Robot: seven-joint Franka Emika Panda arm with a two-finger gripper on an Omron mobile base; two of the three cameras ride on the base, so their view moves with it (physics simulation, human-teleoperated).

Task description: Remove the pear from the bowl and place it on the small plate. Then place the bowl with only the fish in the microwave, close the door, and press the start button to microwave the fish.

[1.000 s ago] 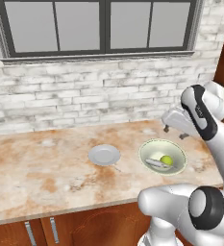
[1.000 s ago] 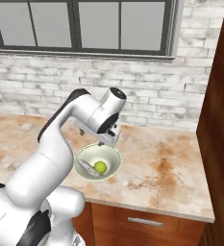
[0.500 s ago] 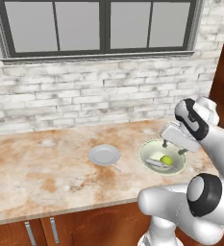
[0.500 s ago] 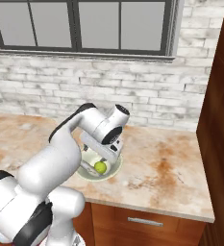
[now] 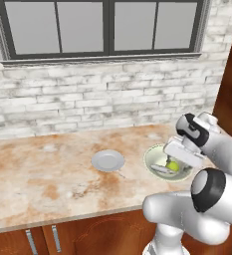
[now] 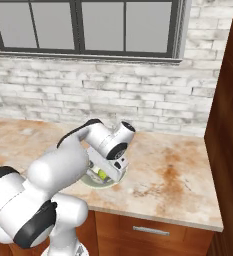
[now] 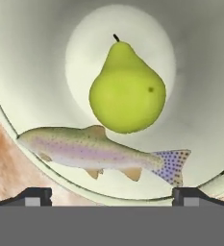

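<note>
The pale cream-green bowl (image 5: pixel 151 158) (image 6: pixel 94 180) (image 7: pixel 31 57) sits on the counter to the right of the small grey plate (image 5: pixel 107 160). Inside it lie a yellow-green pear (image 7: pixel 127 91) (image 5: pixel 173 166) (image 6: pixel 102 174) and, nearer the rim, a slim silvery fish (image 7: pixel 99 150) (image 5: pixel 161 170). My gripper (image 7: pixel 112 197) (image 5: pixel 174 160) hangs low over the bowl, pointing down into it. It is open, its fingertips (image 7: pixel 34 195) standing wide apart over the bowl. Neither fingertip touches the pear or the fish.
The marble counter (image 5: pixel 48 174) runs left under a brick wall and a window. A brown wooden cabinet side (image 6: pixel 228 140) rises at the counter's right end. The counter's front edge lies just below the bowl.
The hand has come down and closer to the bowl, over the pear. Its jaws have stayed open. Bowl, pear, fish and plate have not moved.
</note>
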